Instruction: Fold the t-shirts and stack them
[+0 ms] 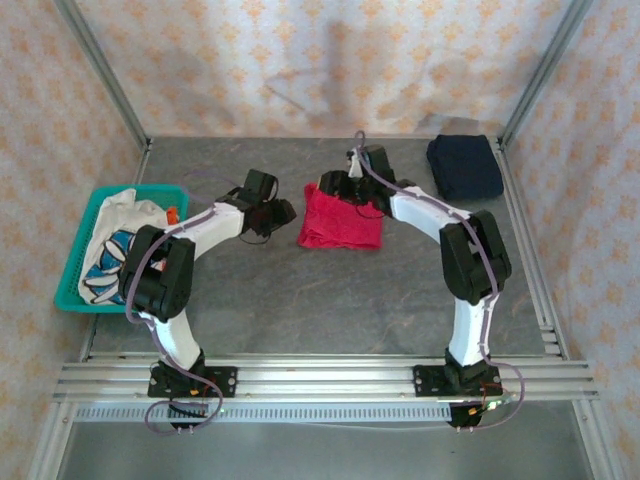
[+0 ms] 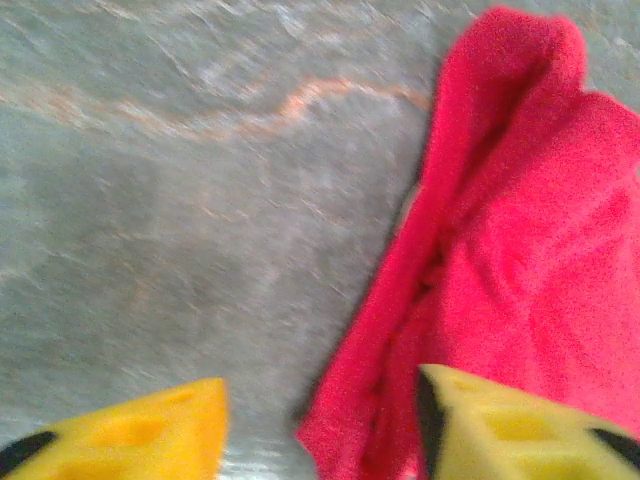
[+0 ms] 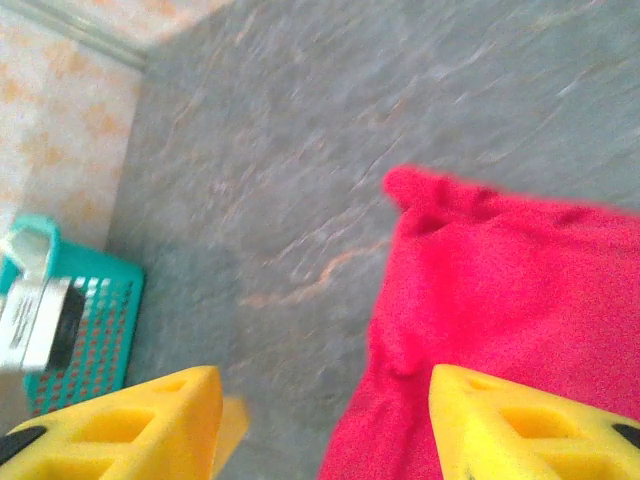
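Observation:
The bright red t-shirt (image 1: 340, 222) lies roughly folded mid-table. My left gripper (image 1: 282, 213) hovers open at its left edge. In the left wrist view the red t-shirt (image 2: 530, 250) fills the right side, its edge lying between the spread yellow fingers (image 2: 150, 430) of the left gripper (image 2: 320, 435). My right gripper (image 1: 332, 186) stands open over the shirt's far left corner. The right gripper (image 3: 325, 425) has one finger above the red t-shirt (image 3: 500, 290). The dark navy folded t-shirt (image 1: 465, 166) rests at the back right. The white flower-print t-shirt (image 1: 112, 245) sits in the basket.
The teal plastic basket (image 1: 72, 285) stands at the table's left edge, and its mesh wall (image 3: 100, 325) appears in the right wrist view. Grey tabletop (image 1: 330, 300) stretches in front of the red shirt. Metal frame posts and patterned walls enclose the table.

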Robot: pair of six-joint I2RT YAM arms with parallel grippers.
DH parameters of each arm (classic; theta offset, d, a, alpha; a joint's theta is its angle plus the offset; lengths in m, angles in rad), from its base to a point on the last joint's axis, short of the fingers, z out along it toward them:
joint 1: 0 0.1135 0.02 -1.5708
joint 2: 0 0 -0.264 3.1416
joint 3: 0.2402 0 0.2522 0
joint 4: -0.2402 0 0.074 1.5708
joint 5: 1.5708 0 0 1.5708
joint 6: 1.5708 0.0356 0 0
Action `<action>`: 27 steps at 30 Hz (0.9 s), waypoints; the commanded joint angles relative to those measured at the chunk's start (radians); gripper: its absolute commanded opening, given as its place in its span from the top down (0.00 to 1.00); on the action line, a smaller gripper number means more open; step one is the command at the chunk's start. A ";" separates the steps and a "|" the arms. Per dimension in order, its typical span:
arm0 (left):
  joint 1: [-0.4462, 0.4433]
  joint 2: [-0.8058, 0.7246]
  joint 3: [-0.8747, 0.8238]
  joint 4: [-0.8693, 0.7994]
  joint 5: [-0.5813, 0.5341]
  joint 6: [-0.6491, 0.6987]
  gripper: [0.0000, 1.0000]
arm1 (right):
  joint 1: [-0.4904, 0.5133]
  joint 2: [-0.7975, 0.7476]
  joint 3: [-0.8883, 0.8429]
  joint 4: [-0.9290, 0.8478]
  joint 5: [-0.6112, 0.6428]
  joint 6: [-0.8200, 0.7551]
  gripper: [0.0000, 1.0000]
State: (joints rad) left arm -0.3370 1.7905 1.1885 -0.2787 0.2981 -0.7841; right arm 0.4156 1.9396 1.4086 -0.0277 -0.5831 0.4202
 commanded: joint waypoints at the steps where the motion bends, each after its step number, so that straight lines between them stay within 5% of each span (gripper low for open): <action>1: -0.076 0.024 0.105 -0.035 -0.042 0.002 0.32 | -0.070 0.002 -0.037 -0.067 0.106 -0.040 0.43; 3: -0.110 0.061 0.160 -0.058 -0.056 0.003 0.30 | -0.103 -0.009 -0.061 -0.062 0.127 -0.036 0.43; 8: -0.162 0.174 0.231 -0.026 0.004 -0.033 0.63 | -0.175 0.021 -0.037 -0.109 0.071 -0.102 0.44; 14: -0.161 0.279 0.245 -0.021 -0.026 -0.073 0.83 | -0.182 0.191 0.189 -0.279 0.005 -0.224 0.55; 20: -0.139 0.332 0.287 -0.076 -0.060 -0.052 0.88 | -0.181 0.274 0.274 -0.325 -0.046 -0.237 0.63; 27: -0.106 0.405 0.408 -0.171 -0.082 0.018 0.88 | -0.182 0.131 0.034 -0.283 -0.054 -0.253 0.69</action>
State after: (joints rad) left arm -0.4671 2.1468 1.5471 -0.3569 0.2710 -0.8097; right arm 0.2329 2.1666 1.5276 -0.2958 -0.6163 0.1917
